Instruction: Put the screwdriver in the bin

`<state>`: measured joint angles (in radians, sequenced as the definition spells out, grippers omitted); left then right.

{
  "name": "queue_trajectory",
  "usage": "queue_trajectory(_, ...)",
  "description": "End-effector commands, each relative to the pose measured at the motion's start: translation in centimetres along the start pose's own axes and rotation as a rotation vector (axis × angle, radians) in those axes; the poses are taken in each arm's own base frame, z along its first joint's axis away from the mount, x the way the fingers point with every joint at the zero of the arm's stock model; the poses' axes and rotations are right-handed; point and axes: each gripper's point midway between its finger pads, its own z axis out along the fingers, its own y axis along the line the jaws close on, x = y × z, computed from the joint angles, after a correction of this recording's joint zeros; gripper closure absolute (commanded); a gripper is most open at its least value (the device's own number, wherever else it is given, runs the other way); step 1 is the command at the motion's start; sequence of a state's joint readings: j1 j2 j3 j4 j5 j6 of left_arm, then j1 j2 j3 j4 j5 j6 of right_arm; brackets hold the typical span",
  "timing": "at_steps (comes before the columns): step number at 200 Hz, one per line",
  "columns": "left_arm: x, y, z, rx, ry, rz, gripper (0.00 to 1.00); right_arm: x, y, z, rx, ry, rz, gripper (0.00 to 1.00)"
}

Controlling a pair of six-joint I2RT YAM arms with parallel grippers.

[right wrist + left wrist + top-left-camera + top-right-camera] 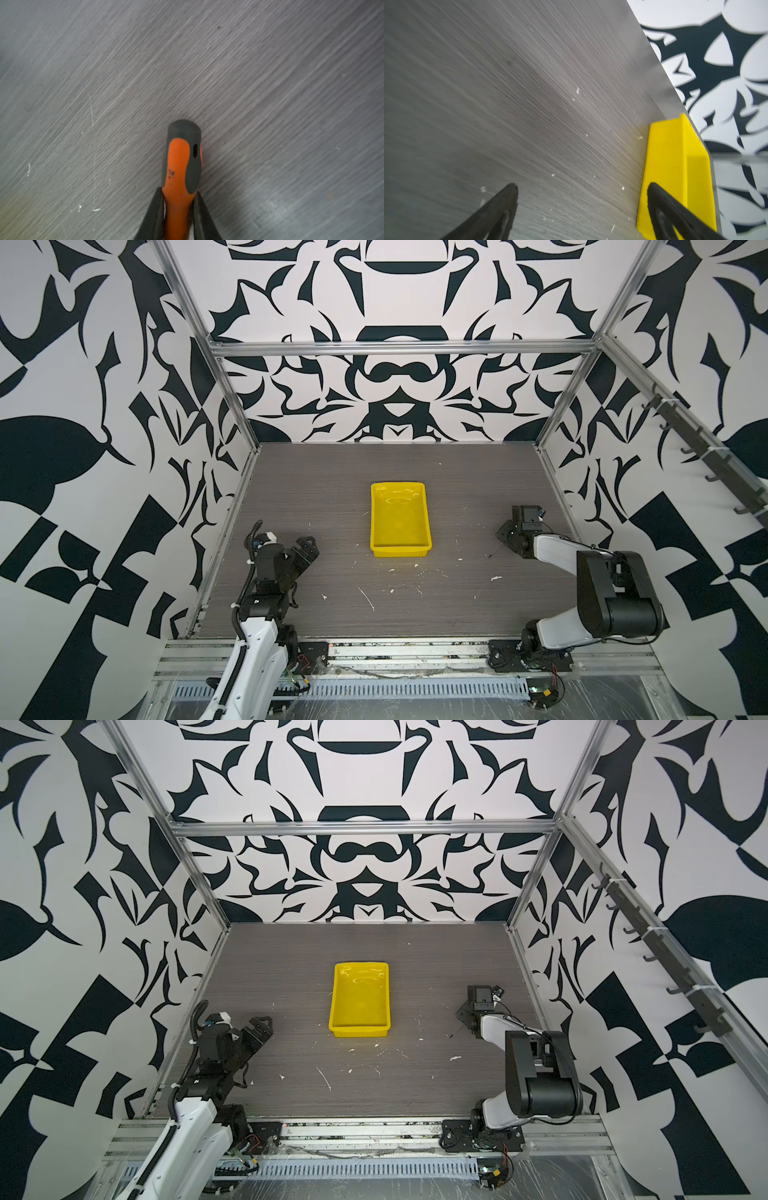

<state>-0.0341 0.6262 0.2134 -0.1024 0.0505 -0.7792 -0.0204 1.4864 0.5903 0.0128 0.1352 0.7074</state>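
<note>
The screwdriver (178,162) has an orange handle with dark grey accents, and my right gripper (178,192) is shut on that handle, low over the grey table. In both top views only its thin dark shaft (495,551) (456,1031) shows, sticking out below the right gripper (508,540) (467,1017) at the right side of the table. The yellow bin (399,549) (359,1029) sits mid-table with nothing in it, well left of that gripper. My left gripper (309,545) (582,187) stands open at the left, holding nothing, with the bin well off to its right.
White flecks and scratches (368,599) are scattered over the table's front half. Patterned walls and aluminium frame posts (557,406) enclose the table on three sides. A rack of dark hooks (706,456) runs along the right wall.
</note>
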Motion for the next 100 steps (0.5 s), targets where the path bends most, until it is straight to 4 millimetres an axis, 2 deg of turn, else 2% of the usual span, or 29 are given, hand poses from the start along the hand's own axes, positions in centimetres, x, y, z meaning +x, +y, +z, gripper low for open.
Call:
queue_trajectory(1, -0.1, -3.4, 0.2, 0.15, -0.01, 0.107, 0.0, 1.3, -0.3, -0.1, -0.004, 0.05, -0.011, 0.85)
queue_trajectory(21, 0.8, -3.9, 0.7, 0.163, 0.026, 0.124, 0.0, 1.3, 0.1, -0.1, -0.023, 0.051, -0.022, 0.89)
queue_trajectory(52, 1.1, -3.5, 1.2, 0.122, 0.069, 0.091, 0.0, 1.6, 0.6, -0.8, -0.079, 0.031, -0.046, 0.89)
queue_trajectory(100, 0.9, -3.0, 0.8, 0.096, 0.048, 0.085, 0.0, 2.1, 1.6, -3.5, -0.097, -0.011, -0.143, 0.89)
